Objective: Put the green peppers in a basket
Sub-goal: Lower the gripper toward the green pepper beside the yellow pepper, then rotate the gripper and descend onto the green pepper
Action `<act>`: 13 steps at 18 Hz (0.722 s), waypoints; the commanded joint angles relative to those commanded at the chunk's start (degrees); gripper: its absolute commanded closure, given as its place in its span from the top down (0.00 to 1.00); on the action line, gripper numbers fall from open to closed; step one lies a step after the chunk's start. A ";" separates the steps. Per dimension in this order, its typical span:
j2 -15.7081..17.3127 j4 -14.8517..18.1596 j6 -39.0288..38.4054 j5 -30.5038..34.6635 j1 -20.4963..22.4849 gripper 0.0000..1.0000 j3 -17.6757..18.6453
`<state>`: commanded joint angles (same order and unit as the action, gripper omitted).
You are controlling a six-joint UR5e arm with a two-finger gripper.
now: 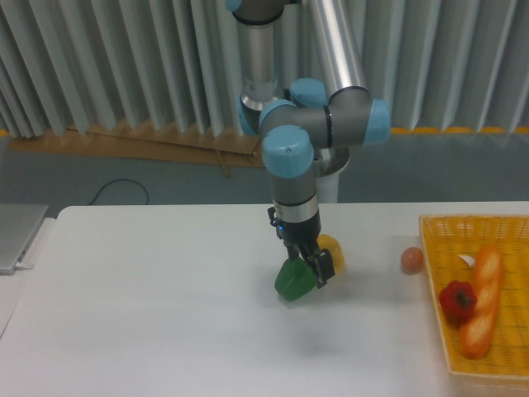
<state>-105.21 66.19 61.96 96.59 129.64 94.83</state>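
Pepper (294, 281) is sitting mid-table (149, 314), gripper (315, 269) right over it, another pepper (332, 251) just behind-right. Basket (431, 281) is lying at the right edge, holding bread (481, 299) and a small pepper (456, 301).

The arm descends from the top of the view as a thick silver tube, slanting down to a cluster of grey joints with light-blue caps well above the far edge of the table. From that cluster the last link, capped in blue, points straight down, ending in a dark wrist with a small blue light. Below it hangs the black two-finger gripper (311, 270), well above the middle of the table. Its fingers (320, 266) point downward, tilted slightly toward the right edge. The jaws stand apart.
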 joint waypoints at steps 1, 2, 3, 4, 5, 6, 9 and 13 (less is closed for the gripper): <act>0.00 -1.14 0.00 0.00 -0.09 1.00 0.53; -0.17 -1.42 0.17 0.00 0.00 1.00 0.88; -0.44 -1.51 0.35 0.17 0.09 1.00 1.23; -0.70 -1.51 0.35 0.78 0.17 1.00 1.24; -1.22 -1.51 0.35 2.36 0.18 1.00 1.24; -1.66 -1.59 0.35 3.94 0.18 1.00 1.32; -1.84 -1.59 0.09 4.66 0.44 1.00 1.85; -1.05 -1.59 -0.09 4.92 0.18 1.00 2.55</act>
<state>-106.26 64.60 61.88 101.51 129.82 97.38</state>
